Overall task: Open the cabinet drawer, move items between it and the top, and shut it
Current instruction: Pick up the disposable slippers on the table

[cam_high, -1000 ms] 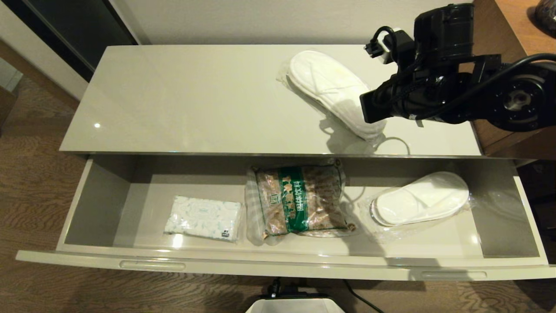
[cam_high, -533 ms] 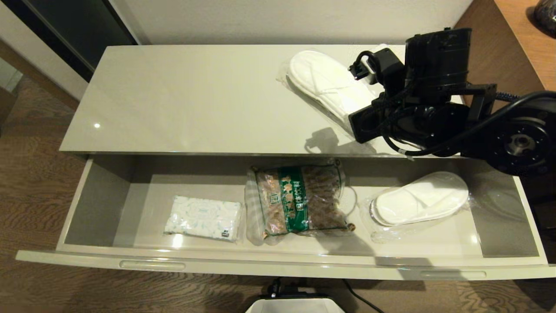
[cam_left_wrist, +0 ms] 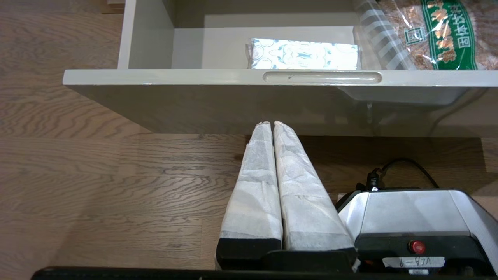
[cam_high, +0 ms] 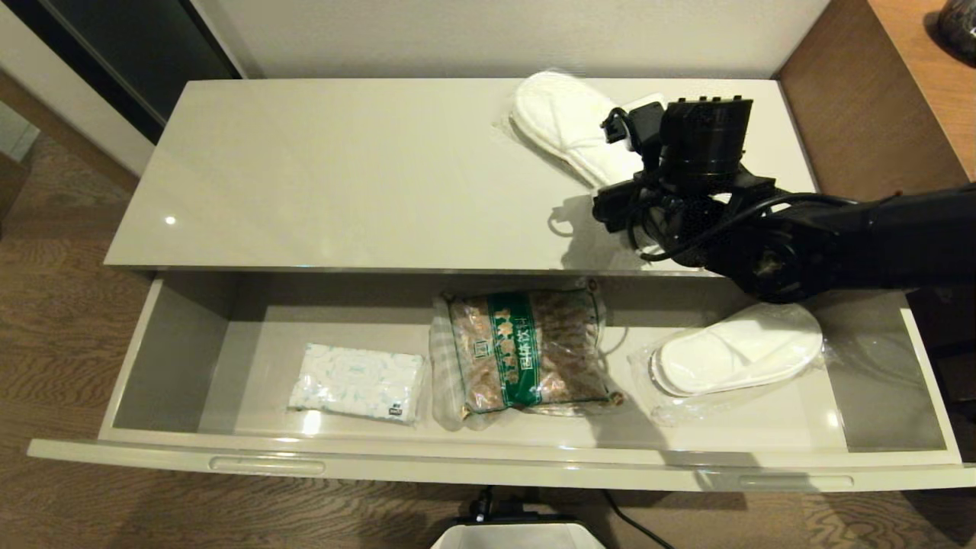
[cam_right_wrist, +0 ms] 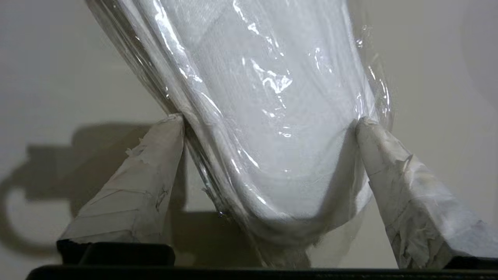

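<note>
The cabinet drawer (cam_high: 488, 465) stands pulled out below the glossy beige top (cam_high: 343, 175). Inside it lie a patterned tissue pack (cam_high: 357, 393), a brown snack bag with a green band (cam_high: 526, 351) and wrapped white slippers (cam_high: 736, 347). A second wrapped pair of slippers (cam_high: 560, 122) lies on the top at the back right. My right gripper (cam_high: 644, 194) is down over its near end, open. In the right wrist view its fingertips (cam_right_wrist: 175, 120) stand at either side of the slippers (cam_right_wrist: 272, 77), against the wrap. My left gripper (cam_left_wrist: 272, 124) is shut and empty, parked low before the drawer front.
A taller brown wooden unit (cam_high: 877, 114) borders the top on the right. A dark opening (cam_high: 114, 46) lies at the back left. My own base (cam_left_wrist: 408, 217) sits on the wood floor just before the drawer, with a cable behind it.
My right arm has swung left and come down onto the near end of the slippers on the top. The slippers have shifted a little toward the wall. The left arm has not moved.
</note>
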{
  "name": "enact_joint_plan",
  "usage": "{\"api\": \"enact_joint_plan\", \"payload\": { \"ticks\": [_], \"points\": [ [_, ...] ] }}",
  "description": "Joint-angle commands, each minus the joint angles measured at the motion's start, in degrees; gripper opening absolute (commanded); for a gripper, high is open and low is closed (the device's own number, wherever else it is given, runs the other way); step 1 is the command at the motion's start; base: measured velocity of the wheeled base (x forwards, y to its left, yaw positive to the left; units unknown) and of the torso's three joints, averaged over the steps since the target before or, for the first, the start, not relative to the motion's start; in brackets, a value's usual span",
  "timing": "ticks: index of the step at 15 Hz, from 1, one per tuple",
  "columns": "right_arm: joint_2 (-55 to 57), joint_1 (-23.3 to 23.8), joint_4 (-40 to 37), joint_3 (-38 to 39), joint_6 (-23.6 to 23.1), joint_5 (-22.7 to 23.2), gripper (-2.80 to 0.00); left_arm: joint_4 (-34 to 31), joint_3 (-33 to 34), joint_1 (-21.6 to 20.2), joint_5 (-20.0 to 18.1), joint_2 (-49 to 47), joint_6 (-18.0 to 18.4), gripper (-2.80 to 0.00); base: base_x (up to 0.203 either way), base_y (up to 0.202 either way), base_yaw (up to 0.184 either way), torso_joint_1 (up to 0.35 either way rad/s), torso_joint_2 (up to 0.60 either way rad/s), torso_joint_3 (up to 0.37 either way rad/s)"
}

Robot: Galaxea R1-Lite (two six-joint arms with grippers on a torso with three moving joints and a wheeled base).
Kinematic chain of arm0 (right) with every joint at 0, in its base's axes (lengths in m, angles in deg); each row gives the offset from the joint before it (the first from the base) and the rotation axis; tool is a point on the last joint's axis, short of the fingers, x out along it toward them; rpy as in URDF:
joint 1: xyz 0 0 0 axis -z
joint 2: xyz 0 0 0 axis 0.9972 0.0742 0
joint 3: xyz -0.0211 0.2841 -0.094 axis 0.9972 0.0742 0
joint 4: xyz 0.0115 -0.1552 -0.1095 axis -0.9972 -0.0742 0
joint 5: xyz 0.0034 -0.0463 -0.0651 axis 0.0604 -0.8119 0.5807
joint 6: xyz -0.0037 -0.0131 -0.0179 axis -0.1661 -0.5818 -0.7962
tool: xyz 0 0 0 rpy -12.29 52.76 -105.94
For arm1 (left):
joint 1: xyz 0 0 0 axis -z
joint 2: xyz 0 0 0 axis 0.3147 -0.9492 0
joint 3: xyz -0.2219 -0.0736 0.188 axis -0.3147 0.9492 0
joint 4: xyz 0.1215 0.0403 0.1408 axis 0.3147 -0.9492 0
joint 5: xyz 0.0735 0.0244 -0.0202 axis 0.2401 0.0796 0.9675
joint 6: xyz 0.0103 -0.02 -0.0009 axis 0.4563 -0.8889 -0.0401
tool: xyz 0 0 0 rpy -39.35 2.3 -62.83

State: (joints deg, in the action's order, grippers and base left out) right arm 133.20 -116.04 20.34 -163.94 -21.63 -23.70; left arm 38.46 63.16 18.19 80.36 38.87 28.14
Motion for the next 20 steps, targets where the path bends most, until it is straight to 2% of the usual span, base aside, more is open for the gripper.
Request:
{"api": "enact_joint_plan", "payload": {
  "ticks": [1,3,4,5,11,15,18,20],
  "points": [
    [4.51,0.31,2.04,-0.89,-0.16,-1.00,0.00,-0.06,0.00,-0.02,-0.09,-0.07,0.08,-2.80,0.000,0.000,0.000,0.000,0.00,0.000],
    [5.65,0.10,2.77,-1.20,-0.33,-1.08,0.00,-0.06,0.00,-0.02,-0.09,-0.07,0.33,-2.80,0.000,0.000,0.000,0.000,0.00,0.000],
    [5.89,0.15,2.76,-1.15,-0.37,-1.24,-1.81,-0.06,0.00,-0.02,-0.09,-0.07,0.33,-2.80,0.000,0.000,0.000,0.000,0.00,0.000],
    [6.12,0.15,2.93,-1.15,-0.53,-2.45,-2.80,-0.06,0.00,-0.02,-0.09,-0.16,0.33,-2.80,0.000,0.000,0.000,0.000,0.00,0.000],
    [4.00,0.15,3.32,-1.13,-0.61,-3.61,-2.80,-0.06,0.00,-0.02,-0.18,-0.16,1.03,-2.80,0.000,0.000,0.000,0.000,0.00,0.000],
    [-3.26,0.68,0.51,0.45,0.29,-5.92,-2.80,-0.06,0.00,-0.02,-0.18,-0.16,1.21,-2.80,0.000,0.000,0.000,0.000,0.00,0.000],
    [-11.93,1.75,-8.36,0.76,4.35,-7.61,-2.80,-0.06,0.00,-0.02,-0.27,-0.16,2.00,-2.80,0.000,0.000,0.000,0.000,0.00,0.000],
    [-20.65,1.87,-22.69,0.36,7.82,-7.64,-2.80,-0.06,0.00,-0.02,-0.27,-0.16,2.41,-2.80,0.000,0.000,0.000,0.000,0.00,0.000]
  ]
}}
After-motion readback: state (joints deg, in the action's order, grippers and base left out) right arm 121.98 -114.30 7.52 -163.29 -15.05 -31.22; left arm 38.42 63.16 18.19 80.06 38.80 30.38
